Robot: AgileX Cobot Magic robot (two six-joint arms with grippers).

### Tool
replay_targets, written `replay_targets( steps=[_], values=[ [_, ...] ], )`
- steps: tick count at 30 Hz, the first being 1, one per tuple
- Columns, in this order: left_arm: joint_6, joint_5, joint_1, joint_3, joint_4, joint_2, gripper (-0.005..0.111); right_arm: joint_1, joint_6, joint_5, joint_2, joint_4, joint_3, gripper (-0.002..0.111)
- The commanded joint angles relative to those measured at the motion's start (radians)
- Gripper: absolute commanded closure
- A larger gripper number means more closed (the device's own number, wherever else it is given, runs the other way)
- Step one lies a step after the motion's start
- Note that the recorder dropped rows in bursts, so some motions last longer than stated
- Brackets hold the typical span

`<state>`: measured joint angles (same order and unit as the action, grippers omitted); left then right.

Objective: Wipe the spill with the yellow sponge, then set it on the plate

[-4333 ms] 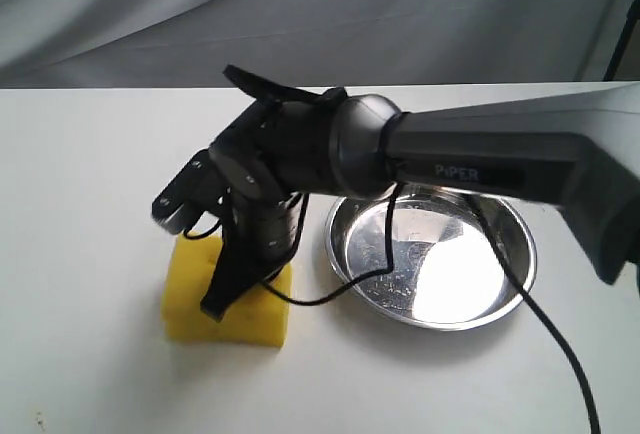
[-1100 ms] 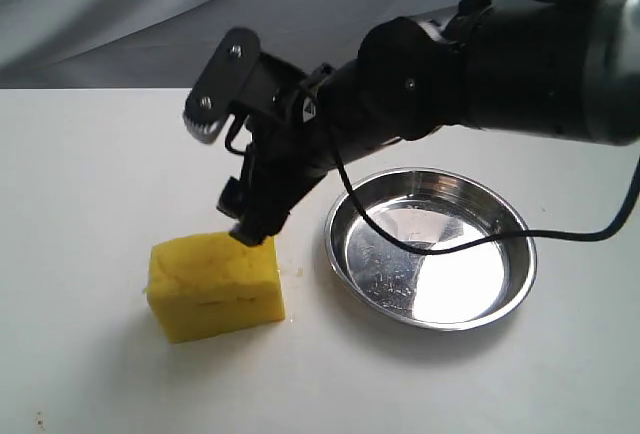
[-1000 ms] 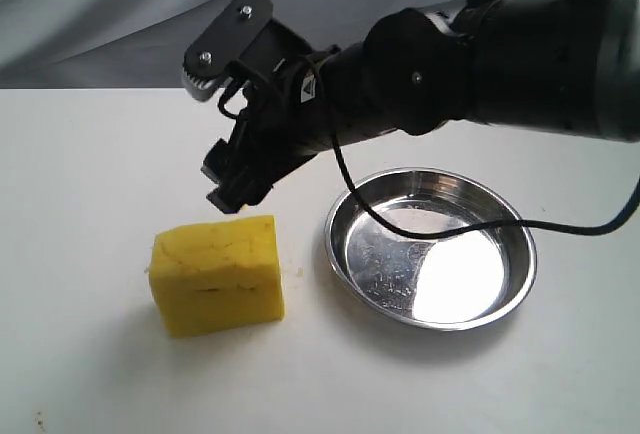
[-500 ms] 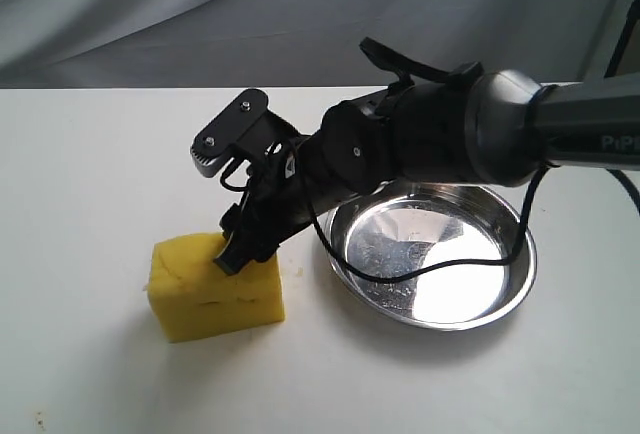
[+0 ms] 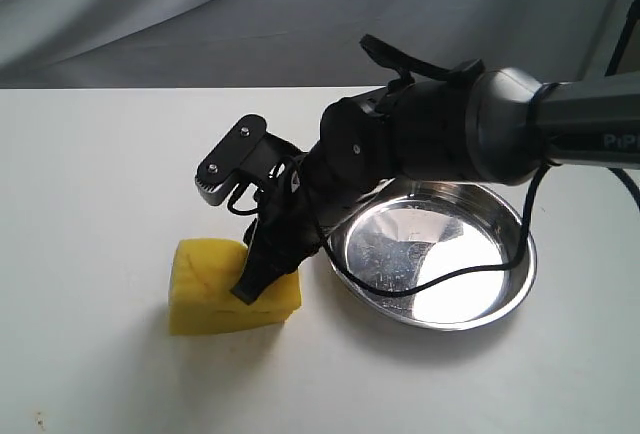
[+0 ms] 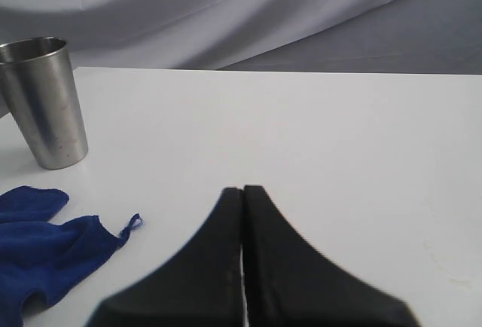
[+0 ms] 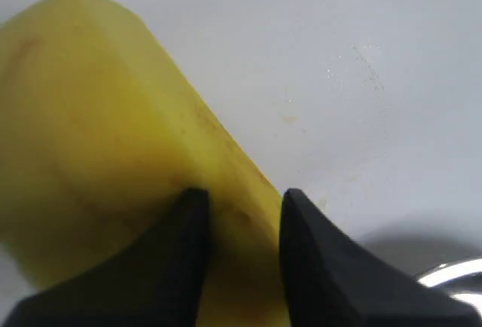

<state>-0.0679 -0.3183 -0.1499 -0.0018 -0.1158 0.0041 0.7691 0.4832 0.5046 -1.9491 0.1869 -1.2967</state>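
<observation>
The yellow sponge (image 5: 205,289) lies on the white table just left of the plate (image 5: 510,289), a shiny steel dish. My right gripper (image 5: 250,289) reaches down from the right onto the sponge's right end. In the right wrist view its two dark fingers straddle that end of the sponge (image 7: 98,116), and the gripper (image 7: 242,195) is closing on it. No amber puddle shows; only faint amber specks (image 7: 290,118) mark the table beside the sponge. My left gripper (image 6: 242,189) is shut on nothing, over bare table, and is outside the exterior view.
A steel cup (image 6: 45,101) and a crumpled blue cloth (image 6: 45,244) sit near the left gripper. A black cable (image 5: 400,289) hangs from the right arm over the plate. Grey cloth backs the table.
The right gripper lifted off the sponge, came back down and is closing on its right end. The sponge has slid slightly right, toward the plate, and looks tilted.
</observation>
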Motion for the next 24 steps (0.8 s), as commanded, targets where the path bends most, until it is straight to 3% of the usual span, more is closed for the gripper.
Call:
replay_targets(
  steps=[1,6,19,22,24],
  values=[
    [-0.004,0.004,0.004,0.002,0.001,-0.004,0.107,-0.001,0.030,0.067,0.001,-0.020,0.003,0.094],
    [-0.004,0.004,0.004,0.002,0.001,-0.004,0.107,-0.001,0.032,0.160,0.001,-0.020,0.003,0.108],
    [-0.004,0.004,0.004,0.002,0.001,-0.004,0.107,-0.001,0.070,0.425,0.001,0.074,0.003,0.108],
    [-0.004,0.004,0.004,0.002,0.001,-0.004,0.107,-0.001,0.070,0.432,0.001,0.106,0.003,0.097],
    [-0.004,0.004,0.004,0.002,0.001,-0.004,0.107,-0.001,0.070,0.432,0.001,0.130,0.003,0.076]
  ],
)
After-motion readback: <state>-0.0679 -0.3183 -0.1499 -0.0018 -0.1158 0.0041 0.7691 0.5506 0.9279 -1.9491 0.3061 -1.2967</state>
